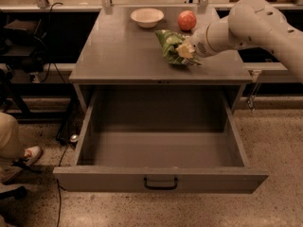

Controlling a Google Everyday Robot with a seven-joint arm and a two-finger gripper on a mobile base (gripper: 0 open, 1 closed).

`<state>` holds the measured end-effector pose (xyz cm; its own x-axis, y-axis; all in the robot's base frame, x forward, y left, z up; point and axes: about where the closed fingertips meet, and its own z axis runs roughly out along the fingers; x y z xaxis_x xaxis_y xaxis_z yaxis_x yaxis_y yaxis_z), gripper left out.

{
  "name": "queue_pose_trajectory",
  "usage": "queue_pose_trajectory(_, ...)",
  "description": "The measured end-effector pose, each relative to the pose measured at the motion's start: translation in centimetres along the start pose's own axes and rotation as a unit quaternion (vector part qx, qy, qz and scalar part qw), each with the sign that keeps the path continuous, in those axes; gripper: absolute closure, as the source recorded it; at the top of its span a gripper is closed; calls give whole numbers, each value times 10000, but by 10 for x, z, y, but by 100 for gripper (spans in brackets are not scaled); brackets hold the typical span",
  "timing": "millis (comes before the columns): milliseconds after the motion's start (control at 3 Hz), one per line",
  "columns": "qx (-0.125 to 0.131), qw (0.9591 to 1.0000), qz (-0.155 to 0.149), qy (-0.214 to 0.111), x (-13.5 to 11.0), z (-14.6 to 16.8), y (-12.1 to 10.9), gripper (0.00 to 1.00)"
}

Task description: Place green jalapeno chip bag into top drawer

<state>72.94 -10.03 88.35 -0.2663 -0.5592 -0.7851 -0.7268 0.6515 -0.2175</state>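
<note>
The green jalapeno chip bag [171, 45] is at the right middle of the grey table top [123, 53], tilted, with its top pointing back left. My gripper [185, 50] comes in from the right and is shut on the bag's right side, holding it just above the table surface. The top drawer [161, 150] stands pulled fully open below the table's front edge. It is empty inside, and its front panel carries a small dark handle [161, 183].
A white bowl [147, 17] and a red-orange apple [187, 20] stand at the back of the table, just behind the bag. A person's leg and shoe [26, 156] are on the floor at the left. Dark shelving and cables are at the far left.
</note>
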Motion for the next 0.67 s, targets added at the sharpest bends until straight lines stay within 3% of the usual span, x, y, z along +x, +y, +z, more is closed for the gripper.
queue_pose_trajectory(333, 554, 9983, 172, -17, 8, -62, -13, 100)
queue_pose_trajectory(667, 554, 9983, 172, -17, 8, -62, -13, 100)
